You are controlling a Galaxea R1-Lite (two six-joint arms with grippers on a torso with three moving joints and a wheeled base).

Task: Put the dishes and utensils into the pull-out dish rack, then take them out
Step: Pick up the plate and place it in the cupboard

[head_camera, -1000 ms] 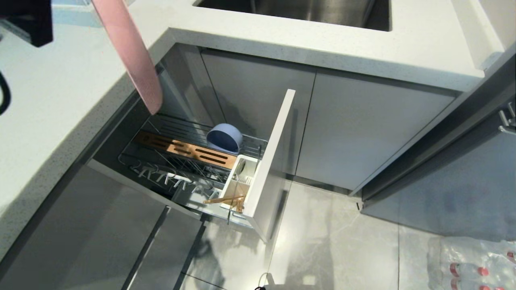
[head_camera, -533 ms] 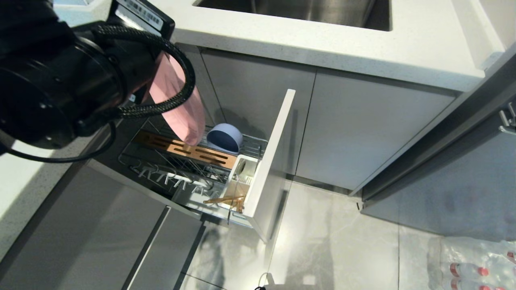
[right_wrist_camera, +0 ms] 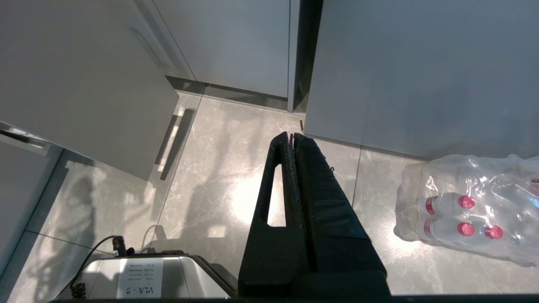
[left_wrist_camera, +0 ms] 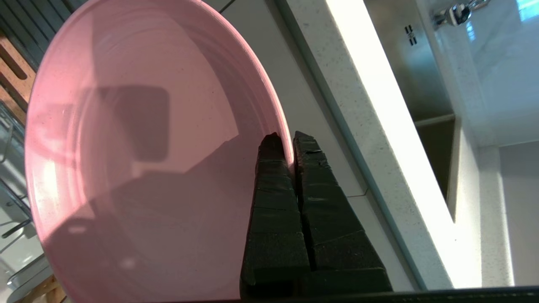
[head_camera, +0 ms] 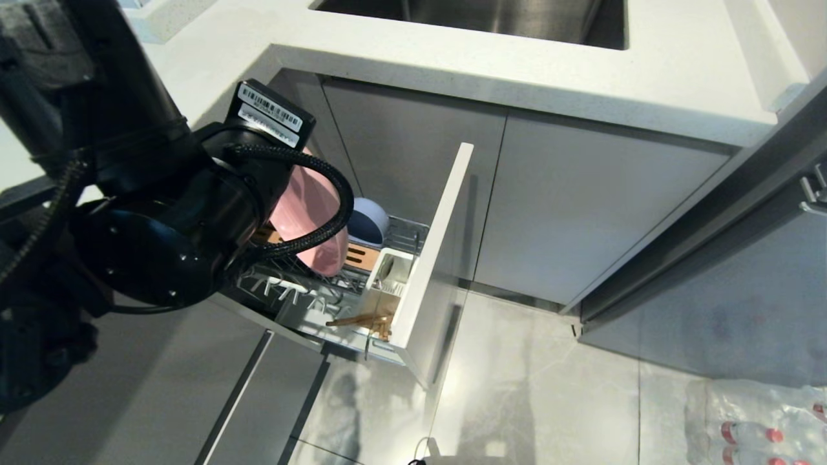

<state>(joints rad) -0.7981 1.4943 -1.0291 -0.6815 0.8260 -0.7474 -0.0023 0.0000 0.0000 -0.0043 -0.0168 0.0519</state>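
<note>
My left gripper (left_wrist_camera: 286,139) is shut on the rim of the salmon-pink plate (left_wrist_camera: 139,147). The plate (head_camera: 313,216) hangs on edge low over the wire basket of the pull-out dish rack (head_camera: 433,258), close beside the blue-grey bowl (head_camera: 371,219); the big black wrist hides the fingers in the head view. The bowl stands on its side in the basket by the wooden slotted insert (head_camera: 363,257). The chopsticks (head_camera: 362,320) lie across the white cutlery holder (head_camera: 387,287). A grey spoon end (head_camera: 386,266) shows in that holder. My right gripper (right_wrist_camera: 292,135) is shut, parked over the floor.
The rack stands pulled out under the white countertop (head_camera: 517,71) with the sink (head_camera: 484,16). The grey double-door cabinet (head_camera: 581,206) is shut beside it. A wrapped pack of water bottles (head_camera: 762,420) lies on the tile floor at the right.
My left arm has swung down into the head view, carrying the plate from above the counter's edge to just over the rack's basket, beside the bowl. The right arm has not moved.
</note>
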